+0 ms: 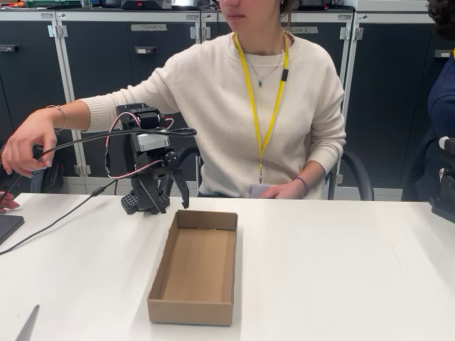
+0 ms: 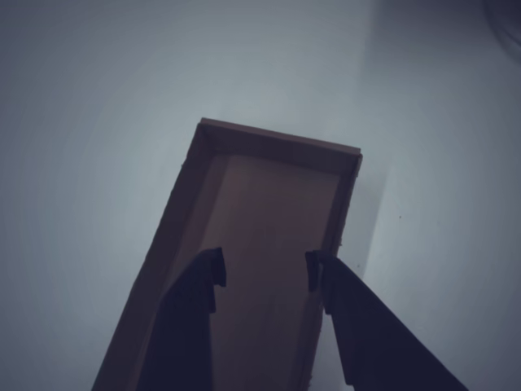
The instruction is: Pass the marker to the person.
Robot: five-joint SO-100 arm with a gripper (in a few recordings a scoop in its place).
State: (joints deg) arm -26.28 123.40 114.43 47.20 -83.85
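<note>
We see the gripper (image 2: 264,273) w/ jaws apart, holding nothing, hanging over the far end of the cardboard box (image 1: 193,273). We can't spot the marker. Person (image 1: 266,92) sits behind the table; we judge the handover is likely already over.

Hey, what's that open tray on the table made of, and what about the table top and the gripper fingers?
The tray looks like brown corrugated cardboard, matte: folded walls with raw edges. The table top seems a smooth white laminate with a faint sheen, though its core is hidden. The gripper fingers look like black matte plastic, possibly printed; the dim wrist view leaves that open.
</note>
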